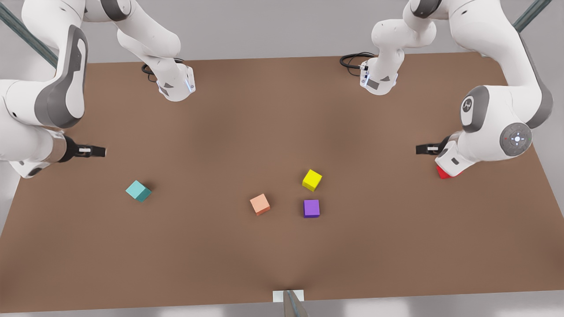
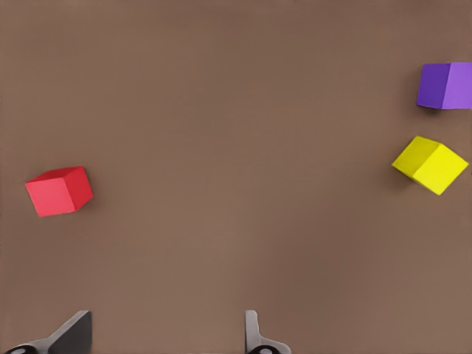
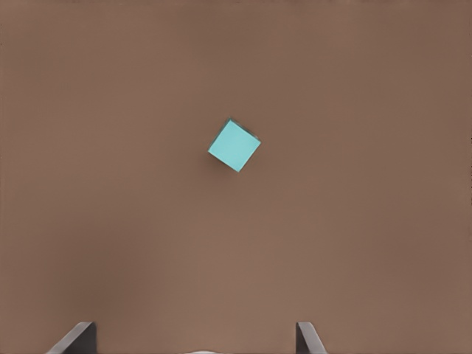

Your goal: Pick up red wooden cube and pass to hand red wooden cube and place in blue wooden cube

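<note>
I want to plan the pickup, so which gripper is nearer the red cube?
Left. The left gripper hangs open above the table beside the red cube, at the front view's right. The right gripper waits open across the table, near the blue cube.

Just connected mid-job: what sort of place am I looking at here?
Probably a simulated tabletop test bench: a bare brown table, small plain coloured cubes such as the red wooden cube and blue wooden cube, with the open left gripper and right gripper above.
</note>
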### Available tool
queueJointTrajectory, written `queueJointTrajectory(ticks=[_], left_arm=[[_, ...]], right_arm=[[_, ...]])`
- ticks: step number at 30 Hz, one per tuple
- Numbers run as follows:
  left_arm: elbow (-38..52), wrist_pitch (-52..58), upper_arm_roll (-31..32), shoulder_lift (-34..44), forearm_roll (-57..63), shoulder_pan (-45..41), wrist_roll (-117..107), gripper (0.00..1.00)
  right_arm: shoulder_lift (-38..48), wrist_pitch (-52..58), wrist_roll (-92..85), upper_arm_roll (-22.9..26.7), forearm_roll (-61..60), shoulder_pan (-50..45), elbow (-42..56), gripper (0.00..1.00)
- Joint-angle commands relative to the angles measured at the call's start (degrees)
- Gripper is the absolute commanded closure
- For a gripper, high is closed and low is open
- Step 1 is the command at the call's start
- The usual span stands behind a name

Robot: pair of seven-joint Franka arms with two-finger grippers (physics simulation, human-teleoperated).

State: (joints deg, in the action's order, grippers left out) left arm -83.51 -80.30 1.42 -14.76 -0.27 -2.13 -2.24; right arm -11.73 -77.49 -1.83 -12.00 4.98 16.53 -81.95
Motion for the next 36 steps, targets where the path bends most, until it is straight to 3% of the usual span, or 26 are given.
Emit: queueJointTrajectory(ticks=[1,3,7,9,16,22,36], left_arm=[[-0.16,-7.25,-0.1,0.26,0.54,-0.33,-6.37,0.0],[-0.16,-7.24,-0.53,0.26,0.54,-0.33,-5.85,0.0],[-5.52,-22.88,-9.5,-3.96,0.36,2.74,18.05,0.0],[-5.61,-25.7,-9.5,-10.2,-0.16,8.37,23.86,0.0],[-20.2,-47.76,-10.38,-10.11,-0.17,12.5,35.46,0.0],[-26.79,-52.33,-11.09,-10.82,-0.17,14.09,38.45,0.0],[-30.4,-54.35,-11.44,-14.59,-0.61,15.58,33.8,0.0]], right_arm=[[-0.05,-5.74,-3.62,0.05,0.11,0.0,0.21,0.0],[-0.22,-5.74,-3.18,0.14,-0.5,0.08,0.21,0.0],[-0.4,-5.74,-2.92,0.14,-0.76,0.0,0.21,0.0],[-0.4,-5.66,-2.83,0.14,-0.76,0.0,0.12,0.0],[-0.66,-5.74,-2.48,-0.04,-1.55,-0.27,0.12,0.0],[-0.75,-5.66,-2.39,-0.04,-1.91,-0.62,0.12,0.0],[-0.75,-5.22,-2.48,-0.04,-1.82,-0.62,-0.67,0.0]])
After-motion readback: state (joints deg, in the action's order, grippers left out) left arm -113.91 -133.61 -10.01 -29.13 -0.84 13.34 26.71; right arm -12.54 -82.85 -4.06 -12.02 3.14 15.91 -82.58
